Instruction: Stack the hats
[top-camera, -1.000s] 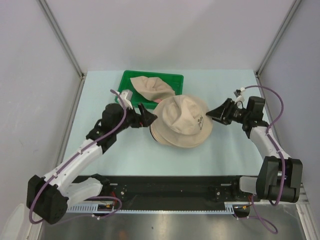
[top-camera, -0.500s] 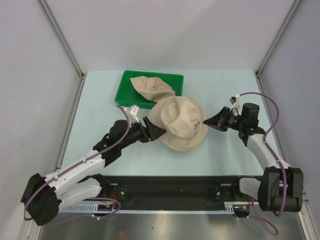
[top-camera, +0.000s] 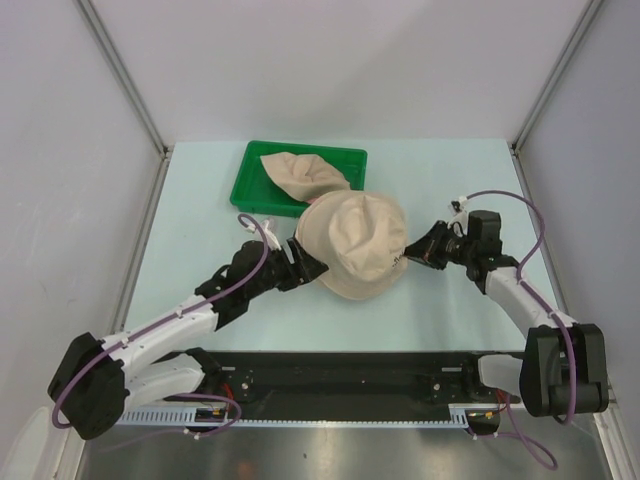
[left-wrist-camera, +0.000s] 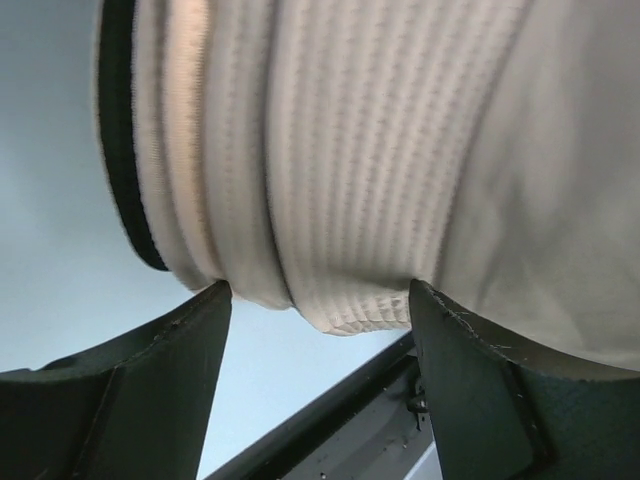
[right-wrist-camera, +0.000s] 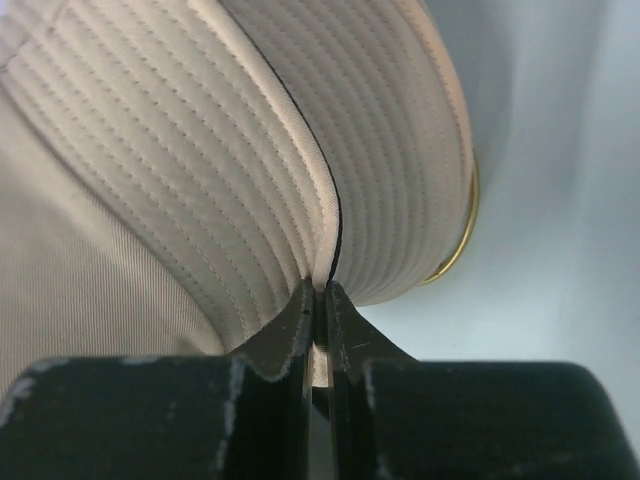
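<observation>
Closer now, right end effector (right-wrist-camera: 321, 292) pinches brim of stacked hats (top-camera: 355, 245); left end effector (left-wrist-camera: 320, 300) gapes astride it, tray (top-camera: 250, 190) behind.

Green tray (top-camera: 243, 180) just behind the hats (top-camera: 355, 245); bare table (top-camera: 195, 235) alongside.

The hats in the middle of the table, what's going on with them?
Both arms are at the pile of hats. The right gripper is pinched shut on a brim at the pile's right edge. The left gripper is open at the left edge, its fingers either side of the layered brims. One more hat lies in the green tray behind, not yet stacked.
</observation>
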